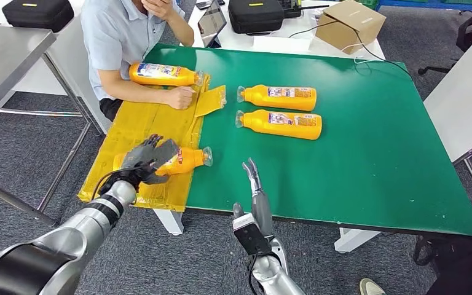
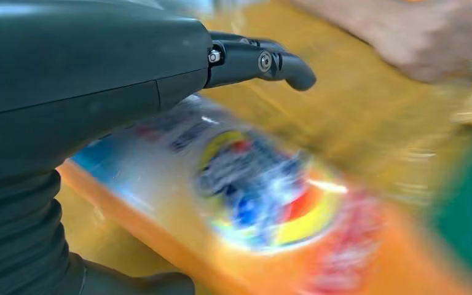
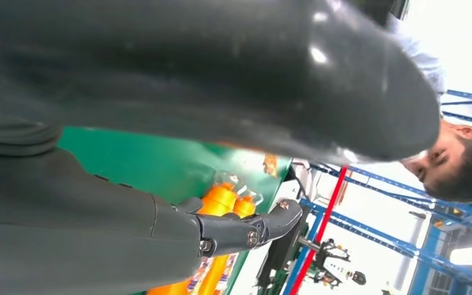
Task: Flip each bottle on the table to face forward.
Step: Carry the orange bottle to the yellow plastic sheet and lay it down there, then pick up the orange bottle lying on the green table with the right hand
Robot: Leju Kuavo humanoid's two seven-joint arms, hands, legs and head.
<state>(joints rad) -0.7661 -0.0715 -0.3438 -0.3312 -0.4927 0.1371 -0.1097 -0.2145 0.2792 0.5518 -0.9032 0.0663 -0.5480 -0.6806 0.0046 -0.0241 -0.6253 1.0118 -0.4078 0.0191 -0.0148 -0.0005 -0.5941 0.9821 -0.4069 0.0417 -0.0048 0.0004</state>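
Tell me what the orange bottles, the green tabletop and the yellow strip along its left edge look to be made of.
Orange bottles: probably glossy plastic, with highlights on smooth bodies, printed labels and clear wrap bunched over the caps.
Green tabletop: a matte mat, maybe rubber or vinyl; flat, even colour, no glare.
Yellow strip: seemingly cardboard covered in yellow tape, with visible seams and a shiny, wrinkled surface.

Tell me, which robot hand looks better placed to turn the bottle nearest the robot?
Left. The left robot hand is already over that bottle, while the right robot hand hangs open beside it, holding nothing.
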